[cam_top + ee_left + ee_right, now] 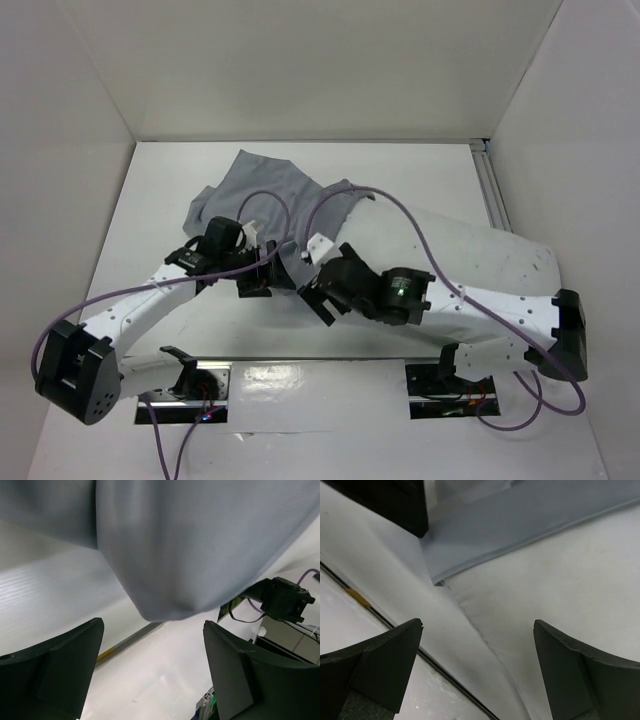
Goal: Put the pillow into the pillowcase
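The grey pillowcase (262,188) lies crumpled at the table's middle back. The white pillow (480,255) stretches from it to the right, with its left end at the pillowcase's edge. My left gripper (272,272) is open and empty at the pillowcase's near edge. In the left wrist view a grey bulge of pillowcase (190,545) hangs just beyond the left gripper (154,625). My right gripper (316,292) is open and empty, right beside the left one. In the right wrist view the right gripper (478,624) hovers over the pillow's seam (485,635), with the pillowcase hem (520,525) beyond.
White walls enclose the table on three sides. A metal rail (492,190) runs along the right back edge. Purple cables (400,215) loop over the pillow and arms. The left gripper's dark finger (395,500) shows at the top left of the right wrist view.
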Motion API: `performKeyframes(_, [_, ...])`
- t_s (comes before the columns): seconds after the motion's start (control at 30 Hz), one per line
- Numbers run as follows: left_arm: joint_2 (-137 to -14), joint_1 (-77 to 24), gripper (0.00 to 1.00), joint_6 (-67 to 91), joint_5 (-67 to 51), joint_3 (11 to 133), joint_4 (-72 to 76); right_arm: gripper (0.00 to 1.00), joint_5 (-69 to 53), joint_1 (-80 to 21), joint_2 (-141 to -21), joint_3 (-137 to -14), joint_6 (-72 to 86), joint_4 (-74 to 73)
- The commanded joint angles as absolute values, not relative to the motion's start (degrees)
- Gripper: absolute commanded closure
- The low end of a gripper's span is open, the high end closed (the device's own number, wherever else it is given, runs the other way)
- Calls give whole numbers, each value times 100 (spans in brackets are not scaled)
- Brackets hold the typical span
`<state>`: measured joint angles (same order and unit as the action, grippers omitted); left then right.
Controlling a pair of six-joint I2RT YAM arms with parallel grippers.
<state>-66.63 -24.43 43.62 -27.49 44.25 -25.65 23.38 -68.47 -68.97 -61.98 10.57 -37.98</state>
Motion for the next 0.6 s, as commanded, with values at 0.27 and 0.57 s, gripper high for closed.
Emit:
performKeyframes(0.27, [-7848,-2944,72,4975,-2707,4262,-659,17,4367,-7523,-7619,-5292,1582,-3209])
performKeyframes(0.57, [-7674,-2944,100,4466,-2768,5738,-2055,100,4835,-6699,-7902,-5246,1503,-2241])
